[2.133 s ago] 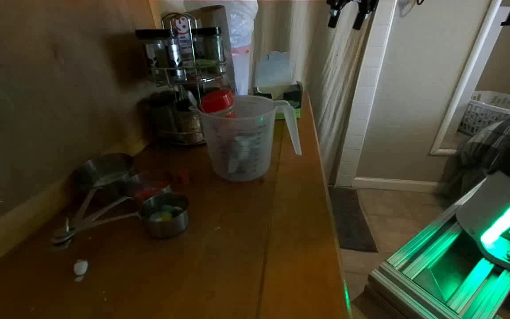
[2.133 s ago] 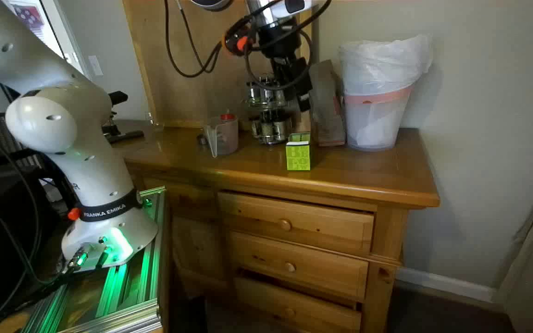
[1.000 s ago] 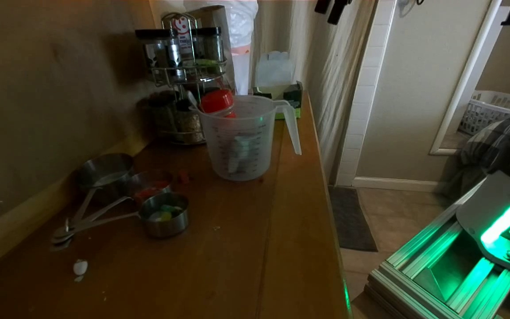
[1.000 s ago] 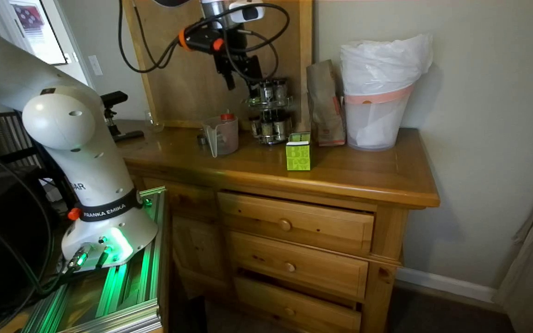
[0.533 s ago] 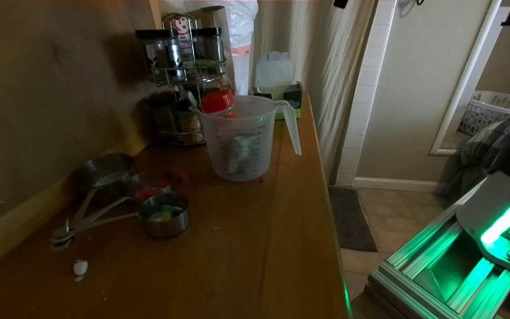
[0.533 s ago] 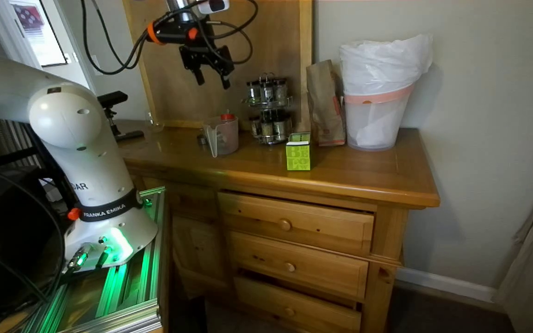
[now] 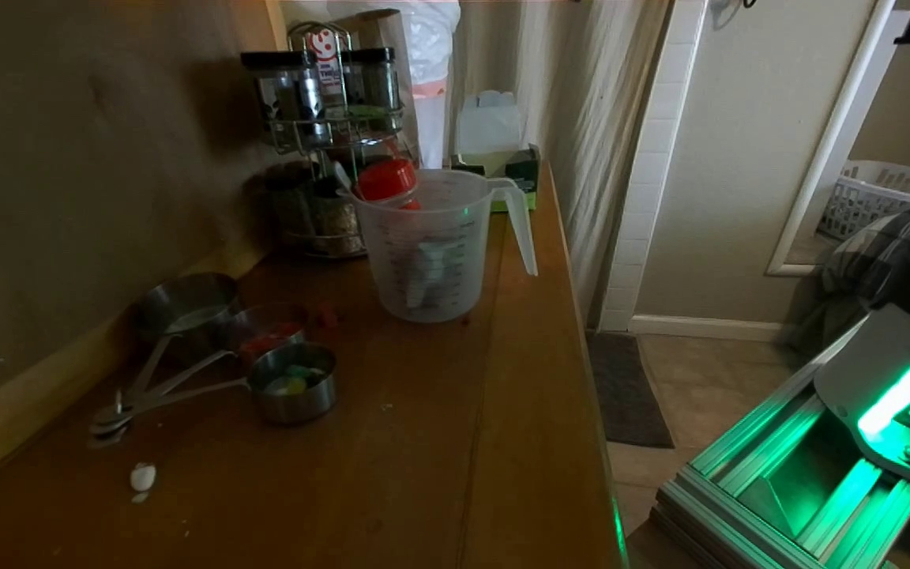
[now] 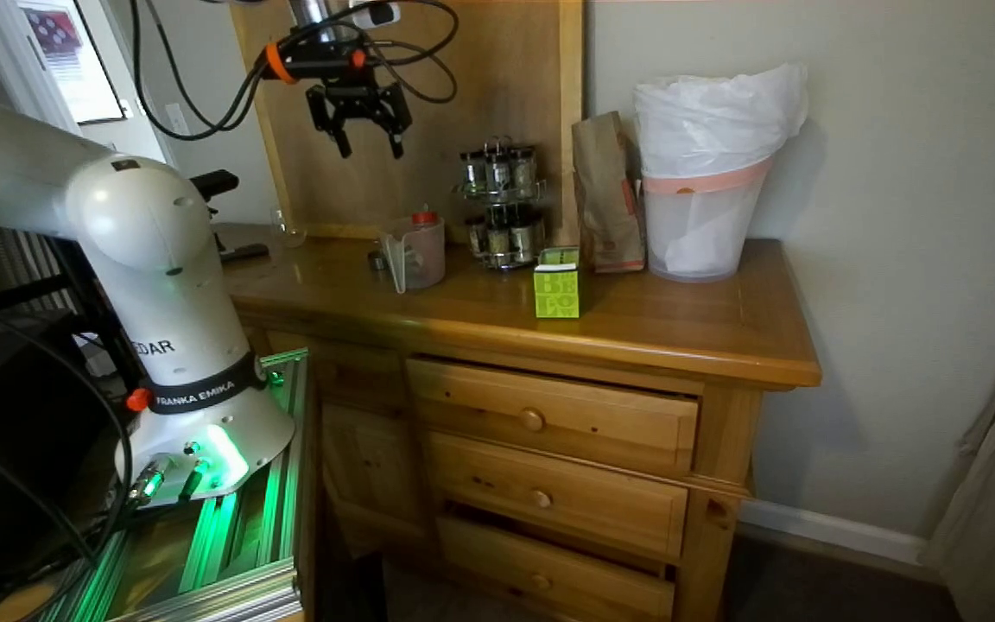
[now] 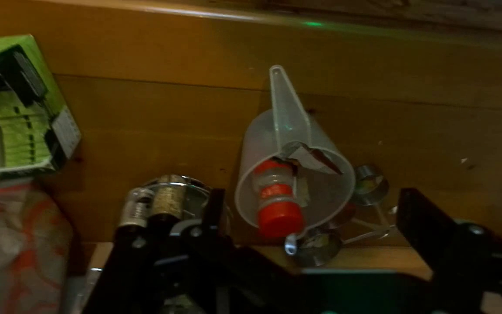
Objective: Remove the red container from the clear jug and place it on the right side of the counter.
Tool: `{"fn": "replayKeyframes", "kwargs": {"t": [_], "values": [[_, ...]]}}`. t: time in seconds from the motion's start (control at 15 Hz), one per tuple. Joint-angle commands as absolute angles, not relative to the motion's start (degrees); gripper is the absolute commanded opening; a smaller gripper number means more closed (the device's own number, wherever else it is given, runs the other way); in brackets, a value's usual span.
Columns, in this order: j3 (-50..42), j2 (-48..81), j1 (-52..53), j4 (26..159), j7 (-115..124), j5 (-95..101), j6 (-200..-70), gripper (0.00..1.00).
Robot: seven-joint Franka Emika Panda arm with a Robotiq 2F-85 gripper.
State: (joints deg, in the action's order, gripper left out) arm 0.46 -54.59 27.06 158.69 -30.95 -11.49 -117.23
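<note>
The gripper [image 8: 371,153] hangs above the counter [image 8: 687,320], pointing down, its fingers [image 9: 212,213] spread wide with nothing gripped. The red container [image 9: 277,196] is in the clear jug [image 7: 428,251], its cap [image 7: 386,180] up at the rim on the side away from the handle [image 7: 520,229]. Its long axis looks steep, leaning toward the counter's back edge; how far, I cannot tell.

From the gripper the container lies below and somewhat toward the counter's right end, seen from the front, where the bin [image 8: 703,216] stands: in the wrist view it is off-centre between the two fingers. These stand apart along the counter's length, across that lean, so I judge they can close on the cap's two sides without much wrist turning. The coming move seems to want a small shift toward the right end, then a descent. The spice rack [image 8: 502,226] is just beside the jug on that side, so the finger nearer the right end could catch it. Once lifted out, the container should go toward that end, perhaps near its front corner.
</note>
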Motion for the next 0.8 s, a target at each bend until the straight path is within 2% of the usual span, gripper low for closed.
{"fn": "replayKeyframes", "kwargs": {"t": [0.0, 0.4, 0.73], "values": [[5.03, -50.36, 33.09, 158.55, -32.14, -13.29, -121.78, 1.0], [6.05, -38.04, 34.0, 156.98, -30.82, -10.8, -134.72, 1.0], [4.66, -37.57, 34.19, 157.74, -30.69, -11.36, -135.1, 1.0]]}}
